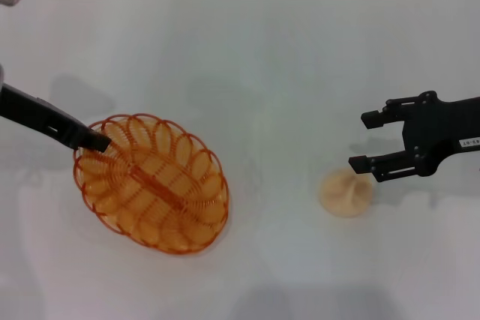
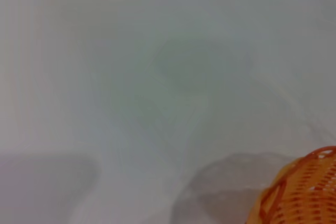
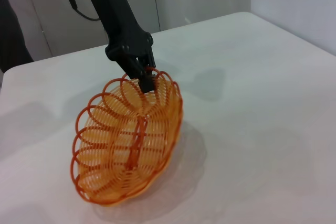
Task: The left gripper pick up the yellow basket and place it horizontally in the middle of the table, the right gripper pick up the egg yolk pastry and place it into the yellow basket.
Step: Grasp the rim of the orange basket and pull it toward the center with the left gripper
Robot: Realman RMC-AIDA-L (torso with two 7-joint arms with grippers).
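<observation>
Yellow basket [image 1: 154, 185] empty, tilted, left gripper [image 1: 96, 140] pinching rim.

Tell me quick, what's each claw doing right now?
Left gripper: shut on the yellow basket rim.
Right gripper: open, empty, beside the egg yolk pastry.

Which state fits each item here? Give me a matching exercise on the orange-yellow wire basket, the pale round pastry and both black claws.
Things:
1. orange-yellow wire basket
2. pale round pastry
3. left gripper
4. right gripper

States:
A. open, beside the pastry
B. shut on the basket rim
C. lying on the white table, ungrasped
D. tilted, one end raised

Pairs: 1-D, 2-C, 3-B, 4-A
</observation>
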